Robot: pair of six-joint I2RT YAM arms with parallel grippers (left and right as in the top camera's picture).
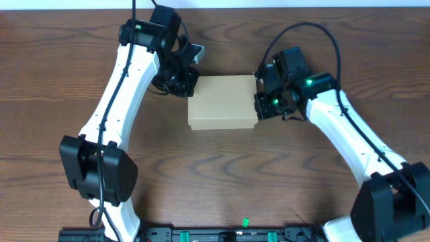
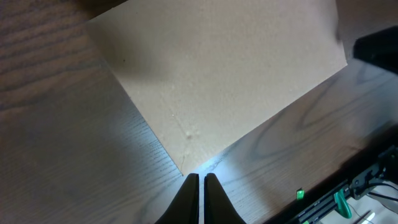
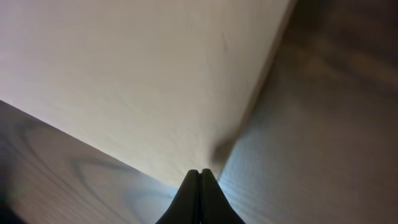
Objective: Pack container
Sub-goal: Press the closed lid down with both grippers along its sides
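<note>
The container (image 1: 223, 102) is a plain tan cardboard box lying closed in the middle of the wooden table. My left gripper (image 1: 181, 82) is at its upper left corner, shut with nothing held; in the left wrist view its tips (image 2: 201, 177) stand just off a corner of the box (image 2: 224, 74). At the box's right edge is my right gripper (image 1: 261, 102), shut as well and empty. In the right wrist view its tips (image 3: 200, 172) meet the edge of the box (image 3: 137, 74).
Dark wood-grain table (image 1: 222, 175) stretches on all sides of the box. A black rail with green clips (image 1: 245, 234) runs along the front edge. Both white arms reach in from the front corners.
</note>
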